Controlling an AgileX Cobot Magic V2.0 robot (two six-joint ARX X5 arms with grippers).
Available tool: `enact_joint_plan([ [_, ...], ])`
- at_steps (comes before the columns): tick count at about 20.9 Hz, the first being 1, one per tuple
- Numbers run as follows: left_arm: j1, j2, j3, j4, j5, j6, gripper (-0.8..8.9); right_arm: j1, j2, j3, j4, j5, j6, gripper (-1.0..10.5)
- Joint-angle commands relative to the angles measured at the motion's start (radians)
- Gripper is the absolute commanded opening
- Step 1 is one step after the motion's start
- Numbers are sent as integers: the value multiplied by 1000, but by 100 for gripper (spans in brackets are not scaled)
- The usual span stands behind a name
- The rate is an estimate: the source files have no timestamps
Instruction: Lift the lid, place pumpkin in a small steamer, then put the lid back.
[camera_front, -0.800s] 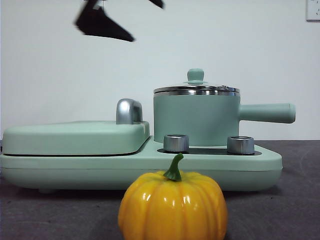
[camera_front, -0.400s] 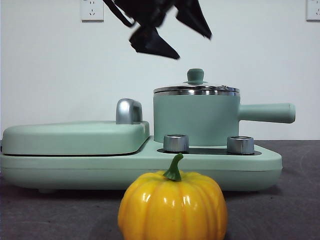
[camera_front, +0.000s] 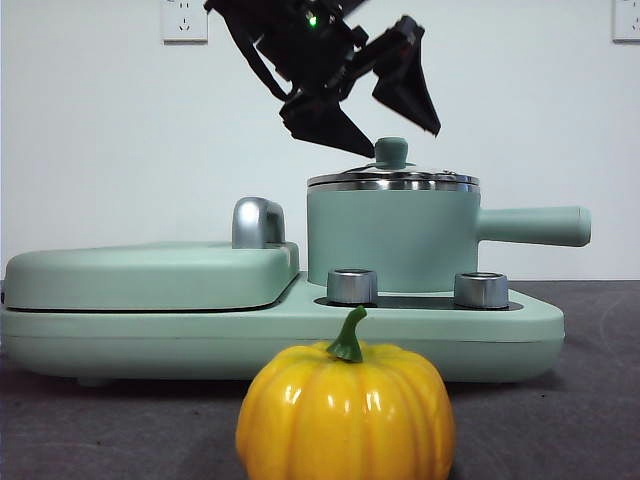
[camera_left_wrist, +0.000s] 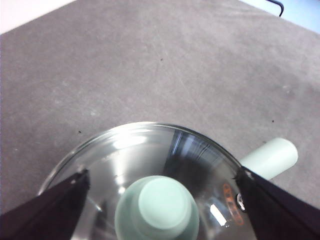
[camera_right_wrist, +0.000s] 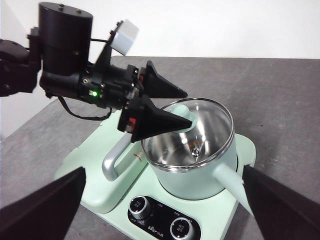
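Observation:
The lid sits on the small steamer, its mint knob upright. My left gripper hangs open just over the knob, one jaw on each side, touching nothing. In the left wrist view the knob and the glass lid lie between the spread jaws of the left gripper. The right wrist view shows the left gripper at the lid on the steamer. My right gripper is open, high above the appliance. The pumpkin rests on the grey table in front.
The steamer stands on a long mint base with two silver knobs. A flat mint grill cover with a steel handle fills the base's left half. The steamer's side handle sticks out to the right.
My left gripper has come down and to the right, from the upper left of the front view to just over the lid knob. Lid, steamer and pumpkin have not moved.

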Motion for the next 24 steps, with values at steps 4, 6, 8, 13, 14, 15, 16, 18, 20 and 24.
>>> enact_joint_plan([
  [4,-15,40,25,9,-3,22,389,2,6,14,10,-3,-7,499],
  [6,-15,40,25,3,-3,46,348,2,6,14,10,-3,-7,498],
  [8,-15,40,25,8,-3,66,267,2,6,14,10,-3,-7,498],
  [13,-15,40,25,-23,-6,79,208,2,6,14,10,-3,-6,498],
  [14,-15,40,25,-23,-6,80,190,2,6,14,10,-3,-4,498],
  [15,-15,40,25,-23,-6,81,178,2,6,14,10,-3,-3,498],
  [16,-15,40,25,-23,-10,80,171,2,6,14,10,-3,-3,498],
  [18,-15,40,25,-23,-37,80,109,2,6,14,10,-3,-3,498],
  [20,-15,40,25,-18,-42,80,85,2,6,14,10,-3,-3,498],
  [24,-15,32,41,-20,-42,64,85,2,6,14,11,-2,-3,498],
])
